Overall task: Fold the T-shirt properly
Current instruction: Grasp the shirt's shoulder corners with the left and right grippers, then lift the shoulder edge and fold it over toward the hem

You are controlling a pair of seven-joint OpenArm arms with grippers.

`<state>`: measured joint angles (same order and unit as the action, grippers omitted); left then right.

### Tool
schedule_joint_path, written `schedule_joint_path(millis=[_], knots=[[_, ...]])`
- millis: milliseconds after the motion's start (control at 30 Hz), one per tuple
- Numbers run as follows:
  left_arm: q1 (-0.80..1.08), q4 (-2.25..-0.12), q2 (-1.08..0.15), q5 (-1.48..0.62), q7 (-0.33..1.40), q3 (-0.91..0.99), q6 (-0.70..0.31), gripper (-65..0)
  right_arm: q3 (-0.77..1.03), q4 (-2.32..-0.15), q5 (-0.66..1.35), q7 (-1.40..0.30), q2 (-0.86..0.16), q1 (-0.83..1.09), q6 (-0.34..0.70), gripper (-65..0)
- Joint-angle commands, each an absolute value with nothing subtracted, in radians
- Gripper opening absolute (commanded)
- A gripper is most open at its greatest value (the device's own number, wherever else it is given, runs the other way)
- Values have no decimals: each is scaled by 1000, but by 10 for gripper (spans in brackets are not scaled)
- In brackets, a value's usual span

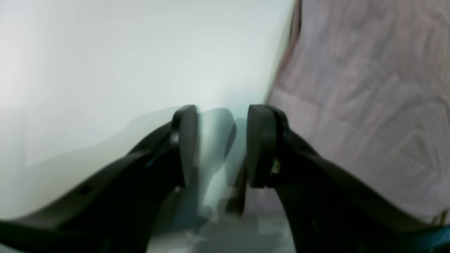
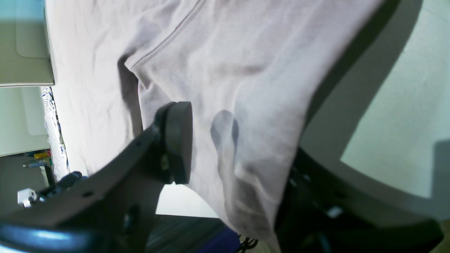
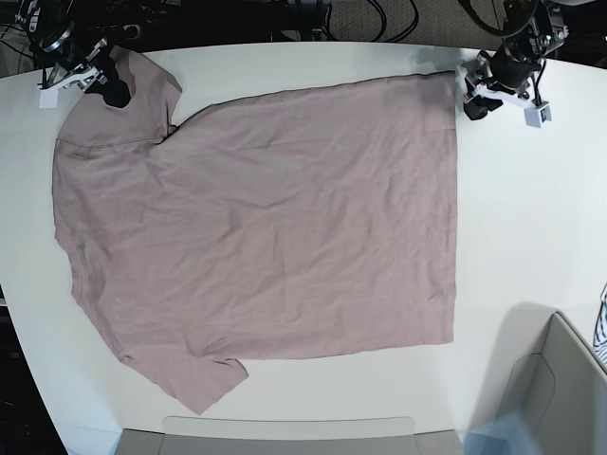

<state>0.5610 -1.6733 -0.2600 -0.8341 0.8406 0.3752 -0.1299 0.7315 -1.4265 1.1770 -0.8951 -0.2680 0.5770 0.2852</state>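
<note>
A: White table [image 3: 512, 218], rounded edge, dark floor and cables behind it. A grey tray rim [image 3: 285, 424] shows at the near edge, a grey bin wall [image 3: 560, 379] at the near right corner, with a sliver of blue-and-white cloth [image 3: 601, 327] at the frame edge.

B: Any writing or labels?

A: None readable in any view. No print on the shirt, and I can make out no brand marks.

B: Shirt state?

A: The shirt [image 3: 266, 237] lies spread flat on the table, mauve-pink, plain, lightly creased all over. Its hem runs along the right in the base view; the sleeves are at the left, one at the far corner, one at the near edge. Neck end faces left.

B: Right gripper?

A: The right gripper [image 2: 242, 147] is at the far-left sleeve in the base view. In its wrist view the sleeve cloth hangs draped between the pads; one pad [image 2: 179, 140] is visible, the other is hidden behind the fabric. A sleeve seam is visible. It is still open around the shirt, with the cloth lifted off the table there.

B: Left?

A: The left gripper [image 1: 221, 144] sits at the far hem corner, just beside the shirt's edge. Jaws parted, bare table between them, nothing held. View is blurred.
</note>
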Motion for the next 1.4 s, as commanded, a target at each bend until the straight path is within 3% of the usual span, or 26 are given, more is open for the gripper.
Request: schedule_joint_path(millis=[0,633,833,1367], knots=[[581,-1676,-265,-811,878,352,-114,-402,730,-1419,1081,-940,-288,591,234,-424],[645,-1685,-260,-806,871,162,-114,-440,730,-1422,1079,-940,-292,579,234,-436],[638,-1682,-262,-803,871,170,-113,-650,730,-1437,1078,-937,-317,579,234,-650],[690,-1787,-265,-806,883,378,-113,-650,769,-1732,1036,-934,-294,705,234,-650]])
